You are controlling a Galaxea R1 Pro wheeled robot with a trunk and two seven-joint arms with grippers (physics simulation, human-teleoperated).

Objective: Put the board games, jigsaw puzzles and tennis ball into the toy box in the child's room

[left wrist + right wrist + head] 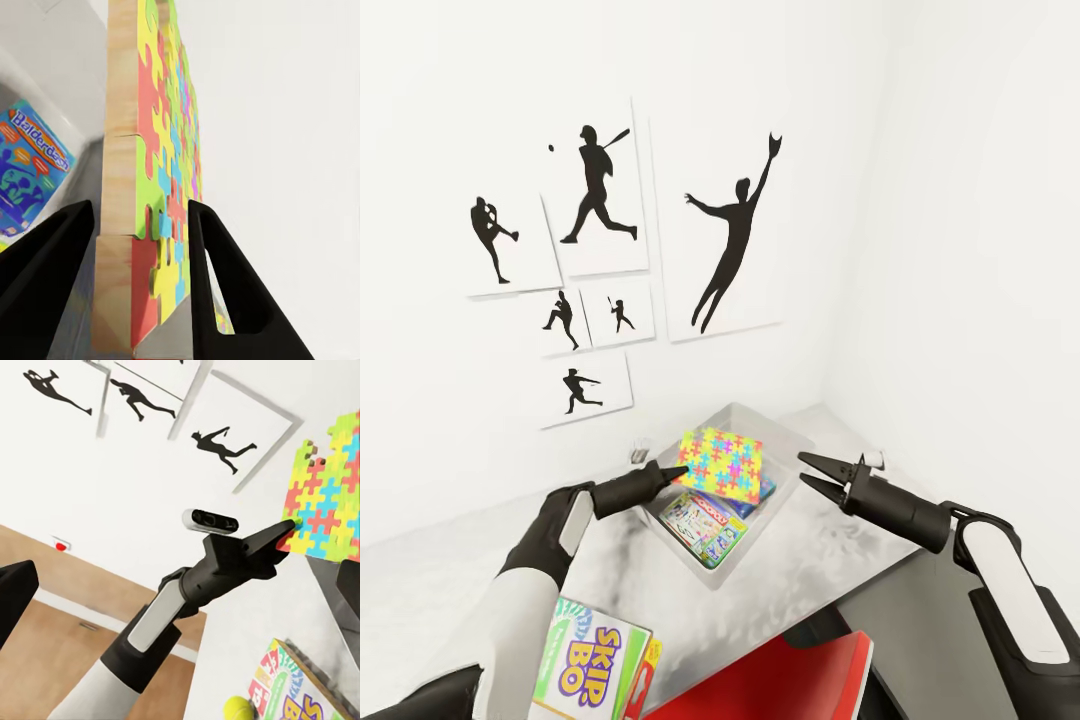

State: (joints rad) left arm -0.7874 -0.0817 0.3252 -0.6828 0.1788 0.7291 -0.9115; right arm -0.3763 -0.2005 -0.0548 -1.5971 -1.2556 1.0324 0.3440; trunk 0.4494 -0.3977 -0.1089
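- Your left end effector [678, 470] is clamped on the edge of a jigsaw puzzle [722, 463], and holds it tilted above the toy box [788, 462]; in the left wrist view the puzzle's wooden edge [120, 187] stands between the two black fingers [217, 277].
- Your right end effector [810, 472] hangs spread apart with nothing in it, just beside the toy box on its right (well clear of the puzzle).
- In the toy box lie the Monopoly carton [705, 525] and a blue Balderdash carton [30, 176], partly hidden under the puzzle.
- The toy box sits on the pale worktop [660, 590] in the corner, below the baseball-player prints [730, 235].
- The Skip-Bo carton [590, 665] lies at the worktop's near edge, by your left arm; the tennis ball [238, 708] sits beside it in the right wrist view.
- A red chair [780, 680] shows at the bottom.
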